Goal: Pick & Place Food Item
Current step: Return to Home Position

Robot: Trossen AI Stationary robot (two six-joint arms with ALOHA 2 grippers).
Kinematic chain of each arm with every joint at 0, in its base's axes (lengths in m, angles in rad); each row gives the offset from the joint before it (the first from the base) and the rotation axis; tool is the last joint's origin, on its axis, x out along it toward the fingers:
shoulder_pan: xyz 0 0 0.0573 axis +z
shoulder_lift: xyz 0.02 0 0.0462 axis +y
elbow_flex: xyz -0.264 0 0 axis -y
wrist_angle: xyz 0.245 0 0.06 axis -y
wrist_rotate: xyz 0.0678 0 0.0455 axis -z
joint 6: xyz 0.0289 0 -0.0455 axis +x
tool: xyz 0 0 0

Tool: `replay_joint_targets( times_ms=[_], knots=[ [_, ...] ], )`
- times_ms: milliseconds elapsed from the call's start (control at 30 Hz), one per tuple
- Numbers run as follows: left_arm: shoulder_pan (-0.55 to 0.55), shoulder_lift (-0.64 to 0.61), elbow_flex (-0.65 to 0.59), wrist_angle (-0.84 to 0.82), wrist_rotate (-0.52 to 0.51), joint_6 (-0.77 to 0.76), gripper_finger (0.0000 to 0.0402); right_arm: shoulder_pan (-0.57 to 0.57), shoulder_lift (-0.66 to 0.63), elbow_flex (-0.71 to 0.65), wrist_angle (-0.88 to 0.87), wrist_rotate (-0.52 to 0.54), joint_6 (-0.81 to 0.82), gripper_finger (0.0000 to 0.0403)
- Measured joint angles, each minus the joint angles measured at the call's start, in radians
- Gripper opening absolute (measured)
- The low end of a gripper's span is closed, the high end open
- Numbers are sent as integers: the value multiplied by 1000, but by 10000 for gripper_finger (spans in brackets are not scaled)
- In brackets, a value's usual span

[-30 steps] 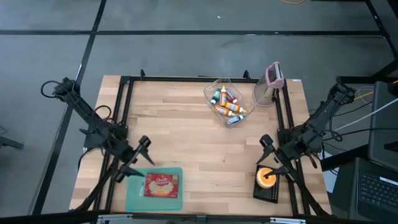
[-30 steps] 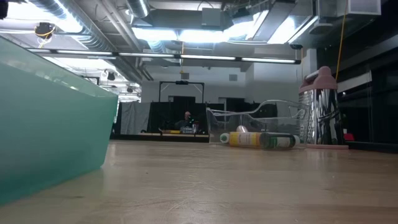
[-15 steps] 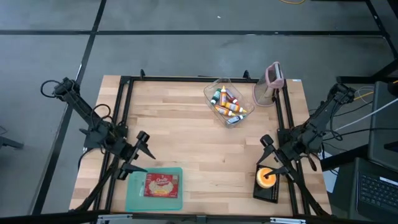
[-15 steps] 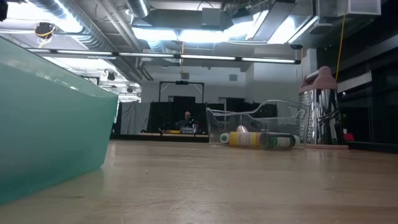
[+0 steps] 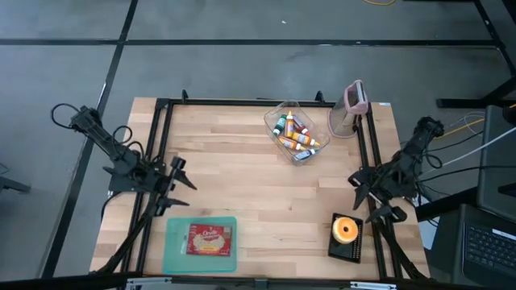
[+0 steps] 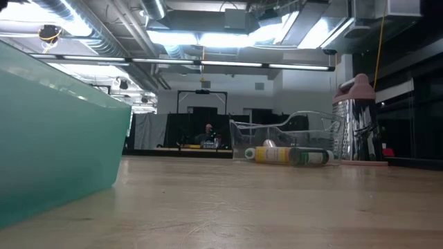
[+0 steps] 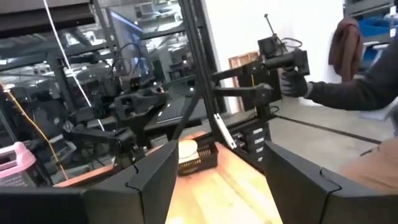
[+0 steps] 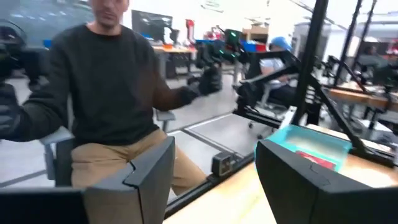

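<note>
A round orange food item sits on a small black tray near the table's front right corner. It also shows on the tray in the left wrist view. A red and yellow food packet lies flat in a teal tray at the front left. My left gripper is open at the table's left side, beyond the teal tray. My right gripper is open at the right side, just beyond the black tray. Neither gripper has anything between its fingers.
A clear bin of small bottles and a pink-handled grater stand at the far right. Black frame rails run along both sides. A person in a dark sweater sits beyond the table's front edge. The table's middle is bare wood.
Both grippers have drawn back. My left gripper has moved from the teal tray's far corner toward the table's far edge. My right gripper has moved from beside the orange food item toward the right edge. The food item and the packet have stayed in place.
</note>
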State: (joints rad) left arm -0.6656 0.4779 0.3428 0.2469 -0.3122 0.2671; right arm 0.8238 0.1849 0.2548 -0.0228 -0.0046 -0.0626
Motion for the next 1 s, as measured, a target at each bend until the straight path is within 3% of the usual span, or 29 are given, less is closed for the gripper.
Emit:
replay_joint_targets(
  times_ms=[200,333,567,800,1000],
  knots=[
    [0,-119,-198,96,-92,-23,227,0,-138,-115,-7,0,28,222],
    [0,-208,-336,165,-95,-61,226,0,-185,-143,-36,-4,28,222],
    [0,-253,-334,41,-39,-191,226,0,-186,-239,23,21,66,222],
    [0,-235,-334,-32,172,-213,228,-11,-145,-240,32,16,70,222],
    [0,-224,-334,-106,183,-292,225,-11,-122,-240,36,4,115,222]
  ],
)
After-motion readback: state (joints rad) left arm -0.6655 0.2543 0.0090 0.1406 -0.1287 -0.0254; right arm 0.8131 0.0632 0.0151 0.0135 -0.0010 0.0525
